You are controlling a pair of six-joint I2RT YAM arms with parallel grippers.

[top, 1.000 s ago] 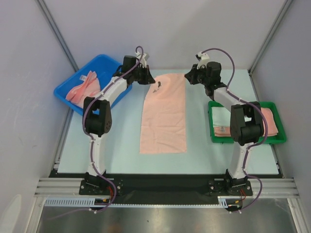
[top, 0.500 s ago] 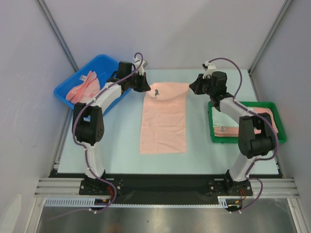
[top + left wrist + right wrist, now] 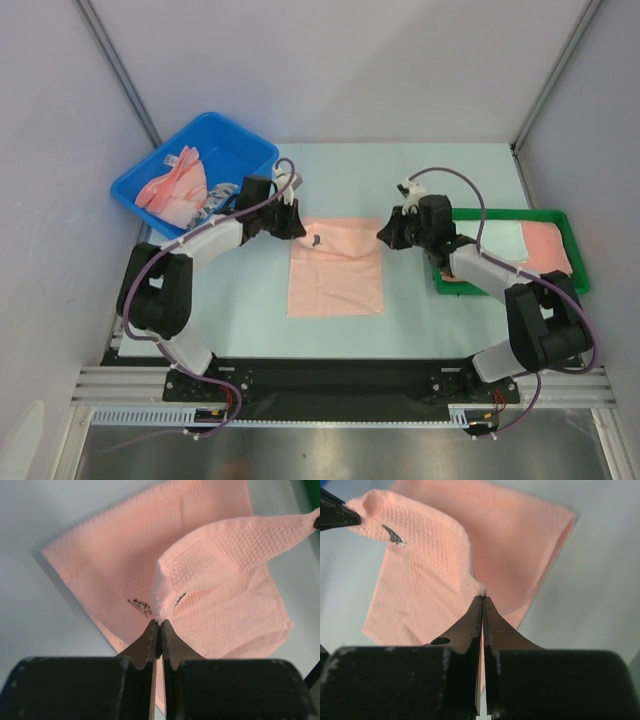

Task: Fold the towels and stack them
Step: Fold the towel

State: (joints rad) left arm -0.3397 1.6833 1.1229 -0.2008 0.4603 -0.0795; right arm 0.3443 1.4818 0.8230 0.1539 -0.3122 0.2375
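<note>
A salmon-pink towel [image 3: 335, 275] lies on the table's middle, its far part lifted and doubled back over the rest. My left gripper [image 3: 298, 228] is shut on the far left corner; the left wrist view shows the corner [image 3: 161, 611] pinched at the tips of the gripper [image 3: 159, 622]. My right gripper [image 3: 385, 236] is shut on the far right corner, which pokes out at the tips [image 3: 481, 598]. Between the two the held edge [image 3: 420, 555] sags a little above the flat layer [image 3: 100, 565]. More towels [image 3: 172, 185] lie crumpled in the blue bin.
The blue bin [image 3: 235, 140] stands at the back left, next to the left arm. A green tray [image 3: 560, 288] at the right holds folded towels, one pale mint [image 3: 495, 238] and one salmon [image 3: 548, 245], under the right arm.
Both grippers have come toward the near edge with the towel's far corners, laying the far half back over the near half. The towel now looks about half as long.
</note>
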